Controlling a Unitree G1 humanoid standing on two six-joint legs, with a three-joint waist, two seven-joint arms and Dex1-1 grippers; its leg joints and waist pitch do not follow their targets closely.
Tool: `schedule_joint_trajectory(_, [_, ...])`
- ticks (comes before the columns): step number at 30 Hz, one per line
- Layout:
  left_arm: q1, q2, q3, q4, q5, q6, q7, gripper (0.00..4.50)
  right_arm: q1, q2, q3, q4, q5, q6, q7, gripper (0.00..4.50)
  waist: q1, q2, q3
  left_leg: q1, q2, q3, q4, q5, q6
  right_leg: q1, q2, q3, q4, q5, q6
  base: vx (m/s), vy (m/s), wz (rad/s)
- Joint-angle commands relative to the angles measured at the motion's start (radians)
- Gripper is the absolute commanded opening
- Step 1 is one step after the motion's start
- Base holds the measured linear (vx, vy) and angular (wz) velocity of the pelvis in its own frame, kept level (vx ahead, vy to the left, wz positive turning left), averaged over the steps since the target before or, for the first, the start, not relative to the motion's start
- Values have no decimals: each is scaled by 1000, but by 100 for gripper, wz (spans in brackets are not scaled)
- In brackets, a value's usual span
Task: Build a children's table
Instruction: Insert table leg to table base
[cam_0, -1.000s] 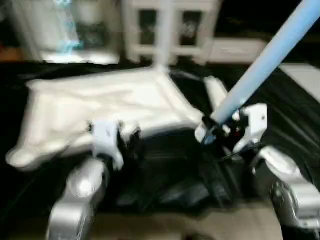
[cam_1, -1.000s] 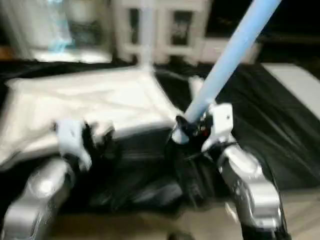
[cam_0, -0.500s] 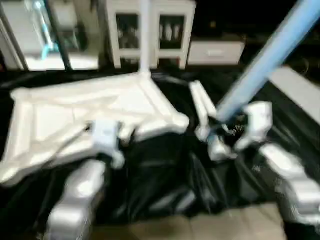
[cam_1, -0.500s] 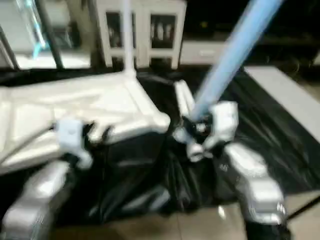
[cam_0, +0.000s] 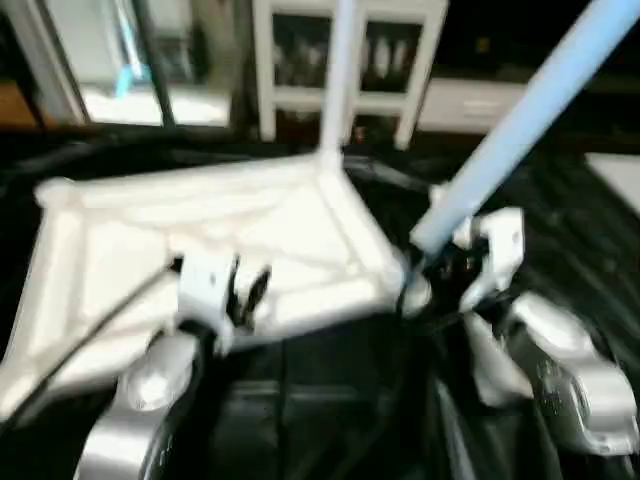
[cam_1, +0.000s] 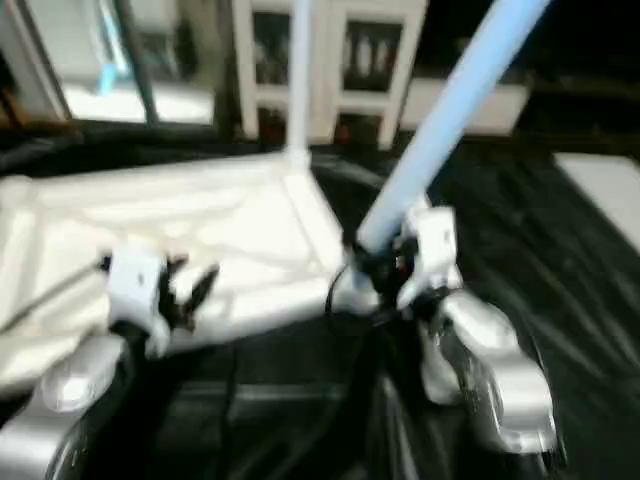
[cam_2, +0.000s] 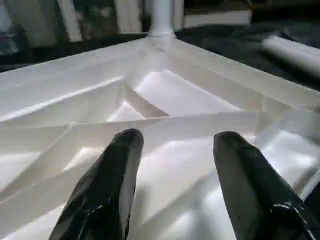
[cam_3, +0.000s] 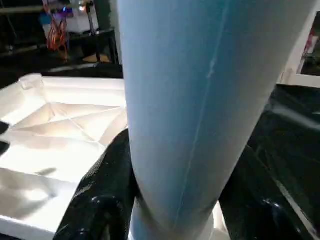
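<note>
The white tabletop (cam_0: 200, 230) lies with its X-ribbed underside up on black cloth. One white leg (cam_0: 340, 80) stands upright in its far corner socket. My right gripper (cam_0: 440, 265) is shut on a second leg (cam_0: 530, 110), which slants up to the right; its lower end sits at the tabletop's near right corner (cam_0: 410, 290). In the right wrist view the black fingers (cam_3: 100, 200) clasp this leg (cam_3: 200, 90) on both sides. My left gripper (cam_2: 175, 140) hangs open just above the ribs near the tabletop's front edge, holding nothing. A third leg (cam_2: 295, 50) lies on the cloth to the right of the tabletop.
Black cloth (cam_0: 330, 400) covers the work surface. A white cabinet with glass doors (cam_0: 380, 60) stands behind it. A white slab (cam_1: 610, 190) lies at the far right. A thin cable (cam_0: 90, 320) runs from my left wrist across the tabletop's near left part.
The camera has shifted. My right gripper has brought the leg's lower end leftward to the tabletop's near right corner. The left gripper stays open over the front edge.
</note>
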Motion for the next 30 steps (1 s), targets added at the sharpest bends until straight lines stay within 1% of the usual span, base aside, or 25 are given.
schedule_joint_trajectory(1, [-2,14,-44,-12,-35,11,-72,285,12,-11,-46,-24,16,-21,-2,184,9,-4,-46,54,67,-12,-30,745,134,-7,-42,15,-78,355,-64,-72,86,1])
schedule_joint_trajectory(2, [-4,59,-69,-11,-73,11,-162,291,17,-5,-66,-31,27,-28,2,184,20,-18,-51,12,57,24,-40,358,117,37,-68,24,-77,373,-87,0,0,0])
schedule_joint_trajectory(3, [-4,59,-69,-11,-73,11,-162,296,17,-5,-66,-31,27,-28,2,184,29,-14,-46,12,69,29,-53,206,104,35,-76,25,-83,342,-99,0,0,0])
schedule_joint_trajectory(4, [-13,88,-82,-4,-93,15,-215,296,16,-8,-73,-26,26,-30,4,184,27,-8,-31,18,87,34,-75,-30,60,29,-67,15,-86,218,-152,0,0,0])
schedule_joint_trajectory(5, [-31,115,-84,15,-106,12,-260,322,13,-14,-76,-18,19,-40,10,184,21,7,-22,28,101,39,-98,-206,14,18,-47,3,-86,54,-205,-98,14,-2])
schedule_joint_trajectory(6, [-42,126,-82,27,-108,7,-279,322,12,-18,-77,-14,16,-46,13,184,10,11,-18,33,110,45,-111,-347,-29,9,-34,-2,-87,-88,-229,-108,24,-2])
schedule_joint_trajectory(7, [-55,133,-75,42,-121,5,-304,331,10,-25,-75,-10,15,-50,18,184,7,17,-17,37,114,48,-114,-395,-50,4,-32,-3,-88,-131,-230,-108,24,-2])
schedule_joint_trajectory(8, [-94,148,-73,94,-138,-10,-371,333,3,-52,-61,14,-6,-76,43,184,2,18,-16,41,117,50,-118,-463,-80,-4,-33,-3,-93,-182,-222,-122,33,1])
schedule_joint_trajectory(9, [-113,158,-75,125,-155,-15,-422,341,-2,-67,-53,30,-16,-93,61,184,2,15,-13,50,117,58,-119,-522,-99,-17,-35,-2,-106,-244,-203,-115,26,5])
schedule_joint_trajectory(10, [-136,169,-81,166,-151,-34,-460,341,-10,-80,-45,44,-23,-103,78,184,3,14,-13,54,118,62,-117,-534,-103,-22,-37,1,-108,-262,-197,-115,26,5])
schedule_joint_trajectory(11, [-149,175,-85,192,-148,-46,-482,369,-16,-87,-41,53,-27,-108,89,184,-1,13,-12,48,118,66,-119,-535,-105,-22,-41,3,-111,-286,-186,-93,19,3])
schedule_joint_trajectory(12, [-178,184,-93,245,-131,-68,-496,369,-22,-97,-35,62,-27,-109,114,184,-4,5,-12,41,120,72,-119,-520,-100,-20,-44,4,-114,-304,-176,-81,18,-3])
schedule_joint_trajectory(13, [-198,189,-99,280,-119,-83,-502,374,-26,-104,-31,68,-26,-109,131,184,-5,6,-14,39,120,73,-119,-508,-99,-19,-45,5,-111,-303,-174,-81,18,-3])
schedule_joint_trajectory(14, [-226,191,-101,324,-105,-103,-498,378,-32,-112,-26,75,-28,-113,150,184,-7,8,-15,37,121,75,-120,-489,-92,-20,-47,6,-111,-294,-175,-66,12,-4])
schedule_joint_trajectory(15, [-226,191,-101,324,-105,-103,-498,378,-32,-112,-26,75,-28,-113,150,184,-8,7,-14,35,122,75,-120,-483,-89,-20,-48,6,-111,-290,-177,0,0,0])
schedule_joint_trajectory(16, [-270,189,-101,380,-97,-123,-499,378,-40,-124,-20,87,-33,-119,174,184,-10,4,-17,31,124,75,-121,-464,-86,-16,-47,4,-108,-264,-185,0,0,0])
schedule_joint_trajectory(18, [-319,185,-99,439,-96,-138,-509,378,-51,-136,-13,104,-36,-127,196,184,-8,2,-21,36,123,81,-117,-453,-79,-21,-49,5,-108,-261,-196,0,0,0])
schedule_joint_trajectory(20, [-390,167,-102,528,-86,-158,-523,378,-72,-150,-5,142,-41,-146,213,184,-10,-1,-20,28,123,84,-118,-433,-73,-19,-49,1,-106,-265,-199,0,0,0])
schedule_joint_trajectory(23, [-470,137,-115,653,-40,-203,-499,378,-93,-155,-6,182,-58,-172,218,184,-5,-2,-23,30,128,94,-113,-393,-52,-24,-51,4,-106,-221,-216,0,0,0])
schedule_joint_trajectory(24, [-470,137,-115,653,-40,-203,-499,378,-93,-155,-6,182,-58,-172,218,184,-5,-6,-26,26,129,100,-112,-354,-37,-20,-51,5,-103,-194,-220,0,0,0])
schedule_joint_trajectory(25, [-478,140,-129,673,-36,-209,-523,378,-90,-154,-7,175,-57,-169,219,184,-2,-2,-29,24,131,100,-111,-323,-28,-17,-52,5,-100,-163,-224,0,0,0])
schedule_joint_trajectory(26, [-478,142,-136,679,-43,-205,-548,378,-87,-154,-8,171,-54,-166,219,184,-3,-2,-30,19,132,103,-112,-279,-10,-14,-49,2,-96,-117,-232,0,0,0])
schedule_joint_trajectory(27, [-481,142,-140,690,-49,-207,-566,378,-86,-154,-8,170,-53,-165,221,184,0,5,-30,25,135,103,-115,-297,-6,-20,-46,-1,-95,-119,-242,0,0,0])
schedule_joint_trajectory(28, [-482,143,-144,694,-50,-205,-575,378,-84,-154,-8,170,-54,-166,221,184,-3,2,-29,25,134,105,-114,-323,-6,-24,-45,0,-97,-126,-246,0,0,0])
schedule_joint_trajectory(30, [-495,143,-165,730,-51,-209,-621,378,-81,-155,-7,179,-57,-175,225,184,-2,5,-37,24,137,108,-112,-297,-3,-20,-45,-2,-90,-52,-264,63,-4,-7])
